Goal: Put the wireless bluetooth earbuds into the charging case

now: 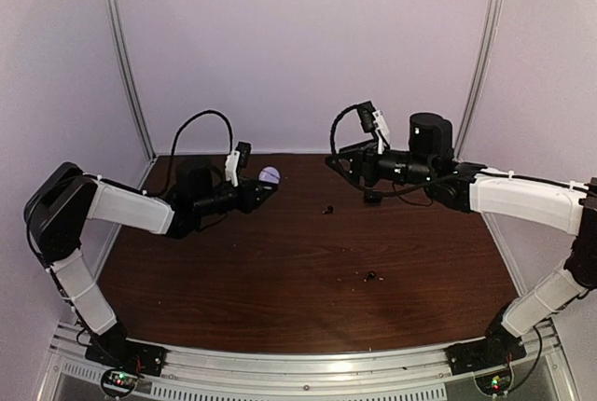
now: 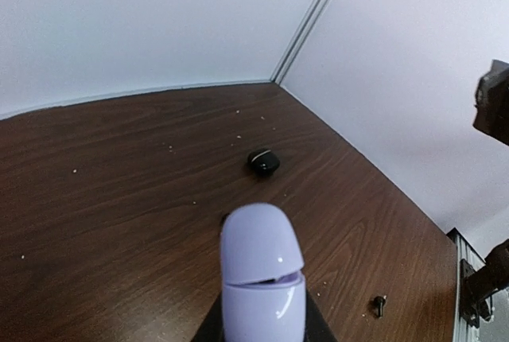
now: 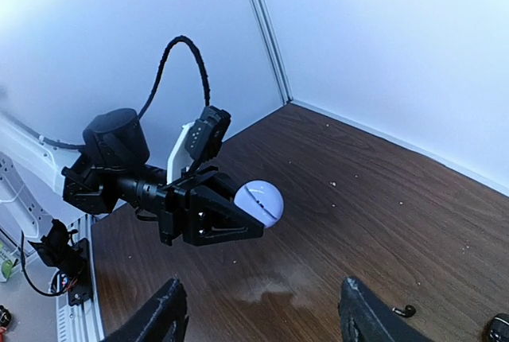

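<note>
Jaws of the left gripper [image 1: 264,185] clamp the lilac charging case [image 1: 270,175] above the counter [image 1: 280,261], seemingly offering it to the right gripper [image 3: 258,314], jaws apart and empty, while a black earbud [image 2: 379,304] lies below.

Broad bare table [image 1: 280,270] mid-field — only a black case [image 1: 327,209], two tiny earbuds [image 1: 371,277].

A case [image 1: 270,175] in the left tool [image 1: 269,181] hangs left of a second case [image 1: 326,209], an earbud [image 1: 371,277] lying before that.
</note>
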Robot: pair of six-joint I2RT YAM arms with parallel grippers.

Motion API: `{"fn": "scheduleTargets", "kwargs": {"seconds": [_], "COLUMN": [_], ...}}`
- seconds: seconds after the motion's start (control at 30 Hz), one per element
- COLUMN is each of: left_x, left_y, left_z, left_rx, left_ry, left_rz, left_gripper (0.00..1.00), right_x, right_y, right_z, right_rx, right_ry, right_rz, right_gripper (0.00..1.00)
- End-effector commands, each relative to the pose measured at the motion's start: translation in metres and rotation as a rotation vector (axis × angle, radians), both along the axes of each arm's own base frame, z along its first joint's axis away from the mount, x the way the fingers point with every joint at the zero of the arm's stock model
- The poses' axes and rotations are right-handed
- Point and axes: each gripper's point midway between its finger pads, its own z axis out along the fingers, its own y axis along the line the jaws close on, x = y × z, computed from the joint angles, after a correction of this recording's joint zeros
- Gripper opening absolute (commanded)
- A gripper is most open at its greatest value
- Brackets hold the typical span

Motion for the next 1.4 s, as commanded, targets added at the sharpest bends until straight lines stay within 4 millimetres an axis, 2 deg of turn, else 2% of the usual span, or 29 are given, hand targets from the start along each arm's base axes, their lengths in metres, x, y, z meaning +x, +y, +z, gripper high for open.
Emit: {"fn": "scheduleTargets", "kwargs": {"seconds": [0.0, 0.13, 0.3, 0.5, 0.77, 0.97, 1.17, 1.27, 1.37], "left_x": [0.032, 0.060, 0.091, 0.108, 0.120, 0.123, 0.123, 0.123, 0.118], "left_y": [0.003, 0.011, 0.034, 0.051, 0.059, 0.066, 0.073, 0.076, 0.077], "left_z": [-0.015, -0.043, -0.080, -0.115, -0.135, -0.147, -0.158, -0.161, -0.164], "left_rx": [-0.050, -0.042, -0.014, 0.005, 0.008, -0.014, -0.008, -0.001, -0.001], "left_ry": [0.137, 0.260, 0.410, 0.541, 0.628, 0.693, 0.759, 0.780, 0.812], "left_rz": [0.042, 0.088, 0.185, 0.249, 0.267, 0.275, 0.296, 0.307, 0.313], "left_gripper": [0.00, 0.00, 0.00, 0.00, 0.00, 0.06, 0.20, 0.33, 0.37], "right_x": [0.008, 0.013, 0.020, 0.018, 0.018, 0.018, 0.018, 0.019, 0.020], "right_y": [-0.017, -0.029, -0.051, -0.058, -0.059, -0.061, -0.065, -0.068, -0.072], "right_z": [-0.002, -0.004, -0.002, -0.001, -0.004, -0.002, -0.003, 0.000, 0.004], "right_rx": [-0.013, -0.037, -0.069, -0.059, -0.068, -0.073, -0.102, -0.112, -0.106], "right_ry": [-0.014, -0.032, -0.072, -0.077, -0.074, -0.077, -0.085, -0.094, -0.104], "right_rz": [-0.075, -0.130, -0.244, -0.263, -0.265, -0.272, -0.281, -0.295, -0.309], "right_gripper": [0.68, 0.72, 0.79, 0.83, 0.86, 0.88, 0.91, 0.92, 0.95]}}
